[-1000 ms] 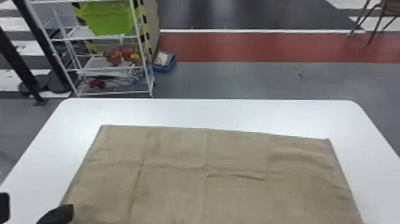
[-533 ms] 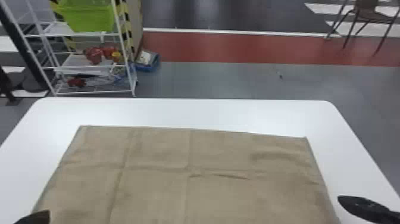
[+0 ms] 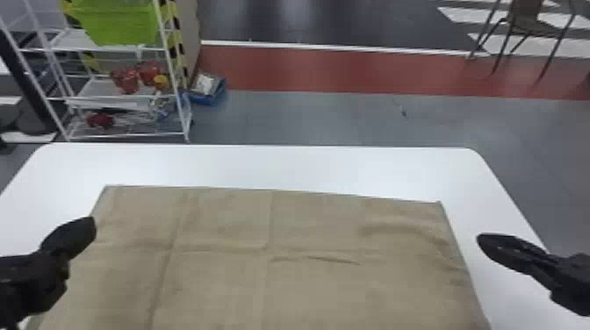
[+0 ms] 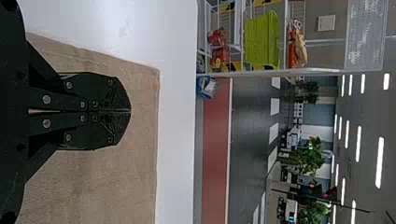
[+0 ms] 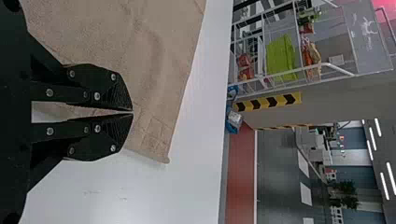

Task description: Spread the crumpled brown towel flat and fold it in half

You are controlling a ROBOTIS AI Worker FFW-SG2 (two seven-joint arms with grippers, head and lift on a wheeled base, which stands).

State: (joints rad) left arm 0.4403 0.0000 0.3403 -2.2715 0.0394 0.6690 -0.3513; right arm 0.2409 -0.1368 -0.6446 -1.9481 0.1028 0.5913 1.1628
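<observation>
Guessing soft, light towel [image 3: 307, 289] | best pinch: far left corner [image 3: 109, 190], far right corner [image 3: 436, 206] | my left gripper [image 4: 130, 111] and right gripper [image 5: 133, 112] squeezed together, empty

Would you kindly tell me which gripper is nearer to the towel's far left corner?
The left gripper: it hovers by the towel's left edge, just nearer the robot than that corner. The right gripper is across the towel, by its right edge.

No words, labels, brands, numbers or signs can be read.
</observation>
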